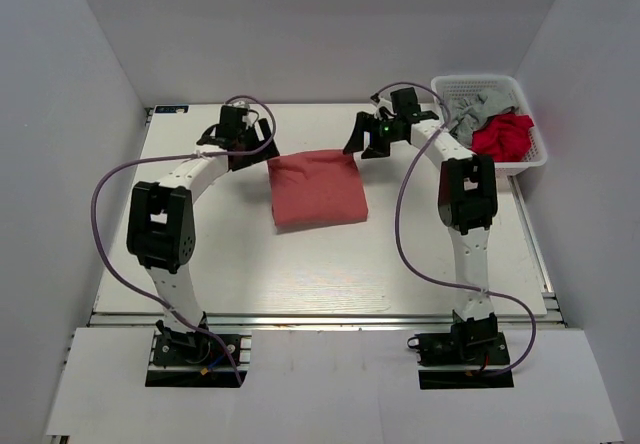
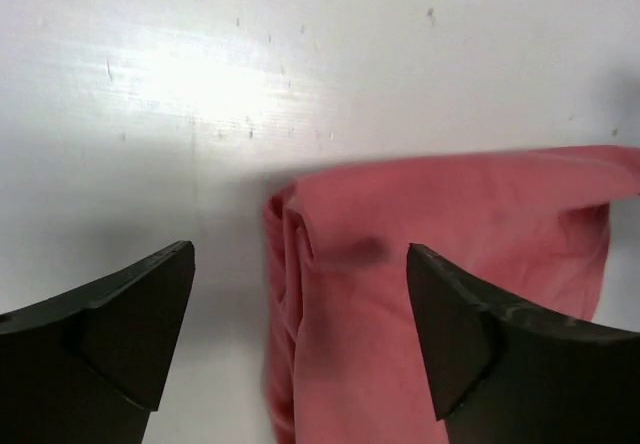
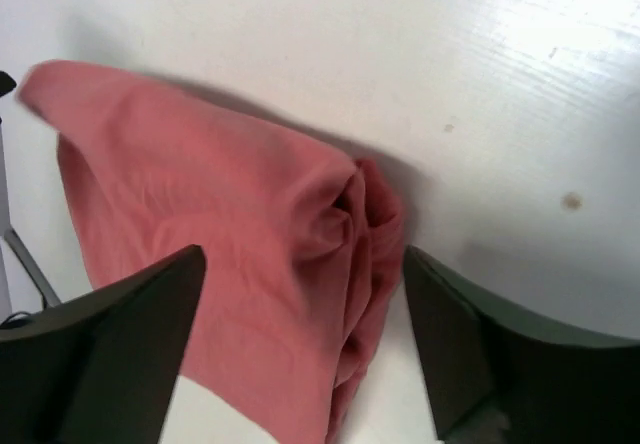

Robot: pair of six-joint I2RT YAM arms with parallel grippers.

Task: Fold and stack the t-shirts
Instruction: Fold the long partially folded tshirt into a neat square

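Left gripper [image 2: 300, 264] wide open, its two dark fingers [image 2: 120, 334] coming in from 7 and 5 o'clock, nothing pinched between them. Folded salmon-red t-shirt [image 2: 450, 234] lies flat on the white table [image 2: 300, 64], filling the view from center out to 3 and 5 o'clock, its layered folded corner in the gap between the fingers. Bare, lightly speckled tabletop from 9 through 12 to 2 o'clock, glare patch around 11.

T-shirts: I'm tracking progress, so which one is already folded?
The salmon-red t-shirt, a flat rectangle on the table; the grey shirt and bright red shirt lie crumpled in the white basket.
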